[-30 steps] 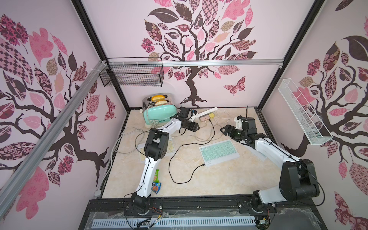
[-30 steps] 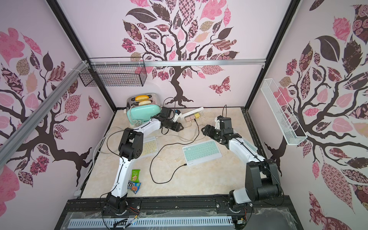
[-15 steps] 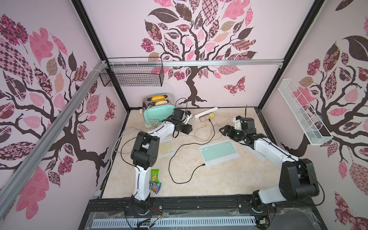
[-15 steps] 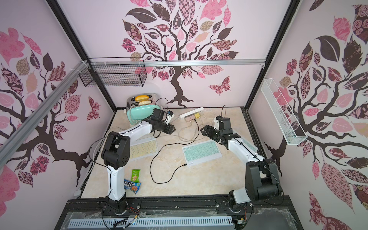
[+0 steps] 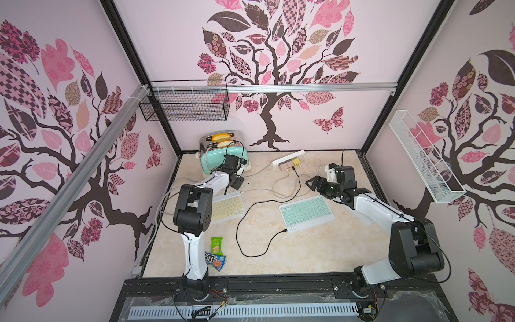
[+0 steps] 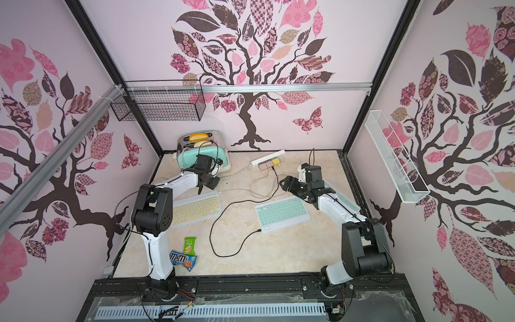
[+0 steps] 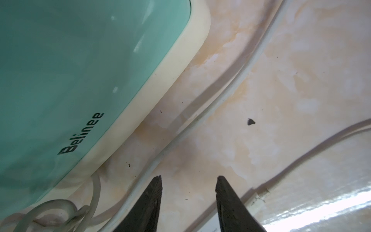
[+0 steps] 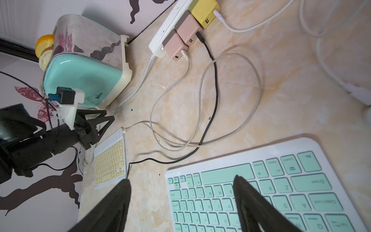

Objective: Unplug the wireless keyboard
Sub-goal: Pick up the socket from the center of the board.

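Currently the left pincer stands released, empty, toaster just beside it; right pincer, released too, hovers over green keyboard.

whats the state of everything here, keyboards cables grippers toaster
green keyboard, black cable plugged in
yellow keyboard, white cable at its corner, seating unclear
power strip, three chargers plugged in
toaster, bread up in slots
left gripper, open, empty
right gripper, open, empty
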Tool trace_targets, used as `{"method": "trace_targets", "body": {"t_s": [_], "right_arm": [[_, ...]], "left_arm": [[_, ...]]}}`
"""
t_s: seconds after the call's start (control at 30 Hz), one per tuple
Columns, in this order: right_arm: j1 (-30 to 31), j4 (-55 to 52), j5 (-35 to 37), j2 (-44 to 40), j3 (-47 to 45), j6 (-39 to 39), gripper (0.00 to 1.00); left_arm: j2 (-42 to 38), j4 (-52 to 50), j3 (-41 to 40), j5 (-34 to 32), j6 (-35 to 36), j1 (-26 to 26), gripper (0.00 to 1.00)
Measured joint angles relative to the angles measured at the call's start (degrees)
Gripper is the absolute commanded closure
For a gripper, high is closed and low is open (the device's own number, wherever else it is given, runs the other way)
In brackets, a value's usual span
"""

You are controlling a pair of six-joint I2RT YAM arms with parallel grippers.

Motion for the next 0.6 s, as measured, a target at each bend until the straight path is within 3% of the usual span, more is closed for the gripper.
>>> {"method": "trace_targets", "body": {"t_s": [0.27, 0.6], "right_arm": [[0.0, 0.3, -0.9, -0.1, -0.6, 0.0, 0.17], [0.0, 0.7, -1.7, -0.1, -0.7, 0.0, 0.18]], "left_arm": [[2.8, 1.0, 4.8, -1.3, 4.0, -0.1, 0.41], [11.2, -3.1, 15.0, -0.1, 7.8, -0.1, 0.38]]}}
